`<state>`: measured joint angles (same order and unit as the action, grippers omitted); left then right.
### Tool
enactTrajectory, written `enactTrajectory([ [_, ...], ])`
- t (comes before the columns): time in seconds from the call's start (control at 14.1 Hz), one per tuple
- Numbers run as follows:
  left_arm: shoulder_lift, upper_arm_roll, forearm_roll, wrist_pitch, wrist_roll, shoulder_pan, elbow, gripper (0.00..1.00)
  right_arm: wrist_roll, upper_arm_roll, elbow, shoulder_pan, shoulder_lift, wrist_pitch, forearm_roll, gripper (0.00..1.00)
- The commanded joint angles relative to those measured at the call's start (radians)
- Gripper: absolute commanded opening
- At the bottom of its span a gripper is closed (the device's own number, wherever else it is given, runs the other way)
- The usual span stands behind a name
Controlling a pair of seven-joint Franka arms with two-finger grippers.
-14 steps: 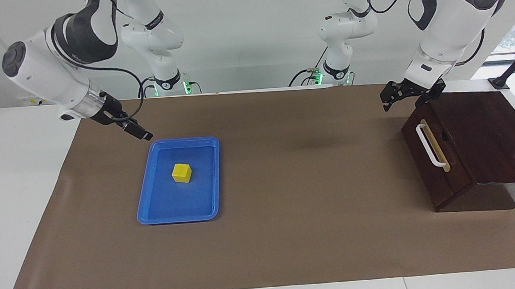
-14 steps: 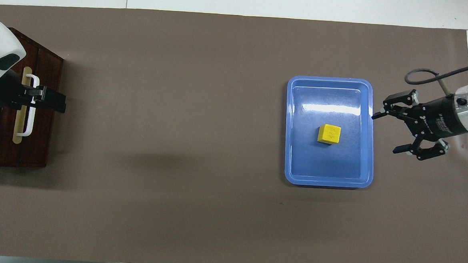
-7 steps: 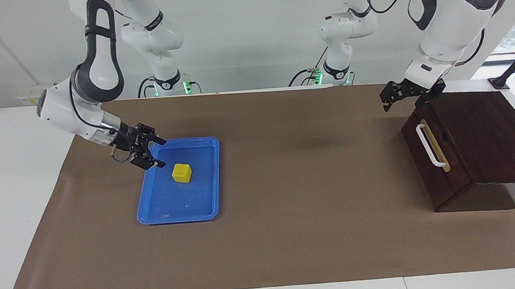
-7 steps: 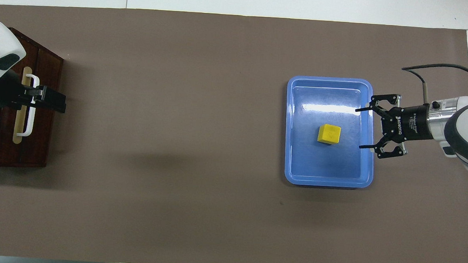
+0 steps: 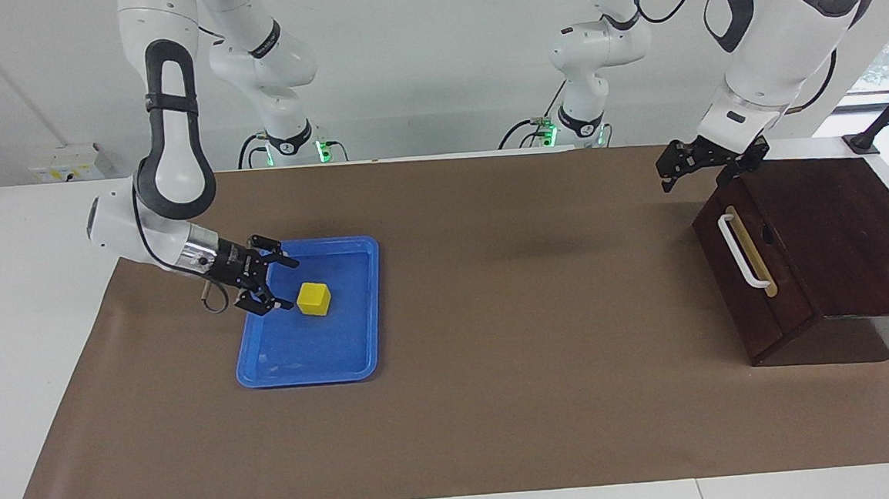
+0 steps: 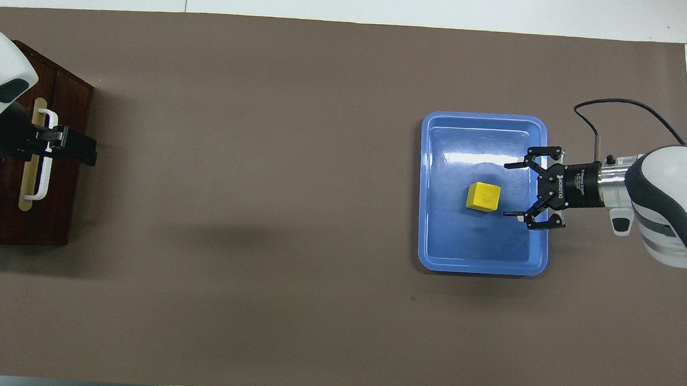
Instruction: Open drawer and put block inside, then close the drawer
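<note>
The yellow block (image 5: 314, 298) sits in a blue tray (image 5: 364, 316) on the table. The right gripper (image 5: 283, 285), fingers wide, is held low just beside it. The block should be straddled squarely before closing. The left gripper (image 5: 693, 167), fingers open, is kept above the shut drawer (image 5: 754, 261).

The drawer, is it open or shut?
Shut: the drawer front sits flush with its box, and no pale inside shows.

Drawer (image 6: 25, 200) box cut off edgewise
</note>
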<state>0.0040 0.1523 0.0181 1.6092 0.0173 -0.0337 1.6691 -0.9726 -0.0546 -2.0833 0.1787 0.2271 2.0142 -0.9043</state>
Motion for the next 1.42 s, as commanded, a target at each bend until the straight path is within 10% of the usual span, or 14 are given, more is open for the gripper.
enactTrajectory([
  [0.0,-0.016,-0.002,0.017,-0.005,-0.008,0.001,0.011,1.0,0.058,-0.013,0.008,0.015,0.026,0.028,-0.061,1.0],
  [1.35,-0.016,-0.002,0.017,-0.005,-0.008,0.001,0.011,1.0,0.201,-0.013,-0.112,-0.037,0.023,0.173,-0.205,1.0],
])
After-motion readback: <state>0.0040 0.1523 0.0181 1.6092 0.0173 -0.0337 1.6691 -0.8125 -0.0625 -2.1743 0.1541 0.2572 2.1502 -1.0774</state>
